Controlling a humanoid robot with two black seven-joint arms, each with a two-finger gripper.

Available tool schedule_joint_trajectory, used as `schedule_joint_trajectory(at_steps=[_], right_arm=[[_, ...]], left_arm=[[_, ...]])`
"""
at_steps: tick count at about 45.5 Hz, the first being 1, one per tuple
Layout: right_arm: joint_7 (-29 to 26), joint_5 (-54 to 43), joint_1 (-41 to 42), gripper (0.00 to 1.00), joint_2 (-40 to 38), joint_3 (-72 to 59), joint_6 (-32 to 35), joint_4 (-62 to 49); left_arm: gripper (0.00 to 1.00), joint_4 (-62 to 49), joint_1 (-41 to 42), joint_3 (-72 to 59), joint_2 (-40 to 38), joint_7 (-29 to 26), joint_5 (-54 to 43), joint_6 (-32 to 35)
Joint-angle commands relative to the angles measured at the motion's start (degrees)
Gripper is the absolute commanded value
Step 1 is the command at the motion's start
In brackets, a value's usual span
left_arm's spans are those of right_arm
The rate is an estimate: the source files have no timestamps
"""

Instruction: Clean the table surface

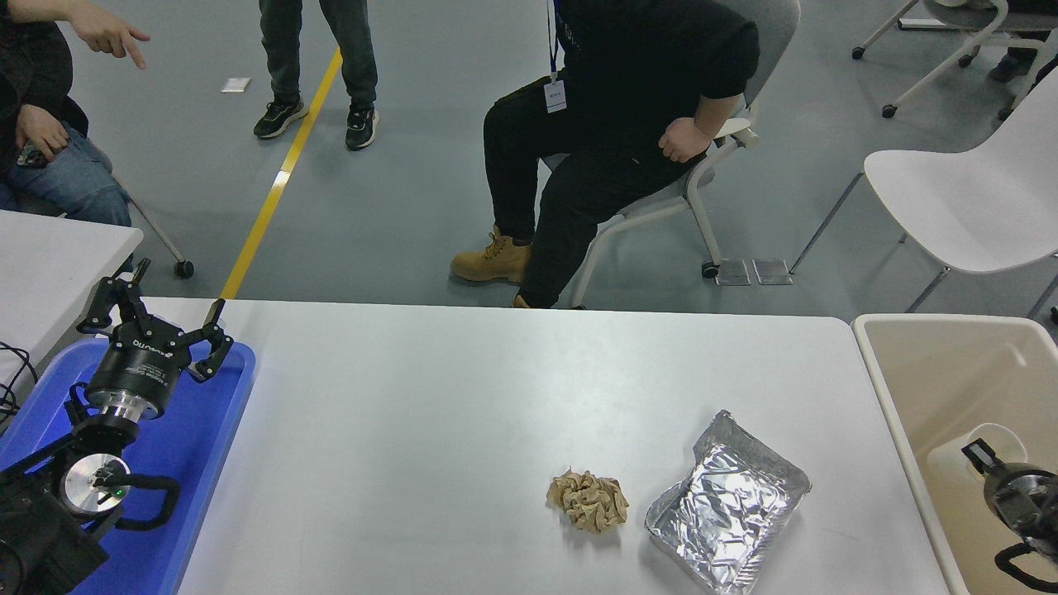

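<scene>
**Table status: 2 items on top, R arm over bin**

Grey floor w/ a yellow line [277, 178] fills the bg; you've got a seated person [628, 124] in black on a chair just past the far edge, another seated at top left w/ one hand [107, 35] pointing, and a third standing by the line.

Table surface [430, 413] spans most of your view, front and centre, glossy white-grey. On it, right of centre toward the near edge:
- crumpled brown paper wad [588, 499]
- foil bag [726, 512], crinkled, tilted diagonally, just right of the wad, not touching it

Blue tray [198, 446] sits at the table's left end. Smaller white table [50, 264] is behind it at the left edge. Beige bin [950, 388] stands off the table's right end, rim close to the table edge. White chair [967, 207] is at right, beyond the bin.

Left gripper [157, 318] is parked above the blue tray, fingers spread wide, holding nothing.

Right gripper [1004, 483] comes in at the lower right edge, over the bin interior, only partly in frame. You can't tell from this view whether its claw is released or clenched. It's well apart from the wad and foil bag.
</scene>
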Motion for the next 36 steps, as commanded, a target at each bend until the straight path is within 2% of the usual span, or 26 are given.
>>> schedule_joint_trajectory(at_steps=[1,26,27,32,36], right_arm=[[-0.13,-0.1,-0.47,0.0,-0.27,0.14,-0.18,-1.1],[-0.13,0.08,-0.91,0.0,-0.27,0.23,-2.11,-1.18],[-0.13,0.08,-1.0,0.02,-0.27,0.23,-2.63,-1.18],[-0.13,-0.01,-1.18,0.36,-0.27,0.15,-5.79,-1.1],[-0.04,-0.01,-1.44,0.58,-0.27,0.23,-7.03,-1.01]], left_arm=[[1.0,0.0,0.0,-0.04,-0.02,0.0,0.0,0.0],[1.0,0.0,0.0,-0.04,0.07,0.0,0.0,0.0],[1.0,0.0,0.0,-0.04,0.07,0.0,0.0,0.0],[1.0,0.0,0.0,-0.04,-0.02,0.0,0.0,0.0],[1.0,0.0,0.0,-0.04,-0.02,0.0,0.0,0.0]])
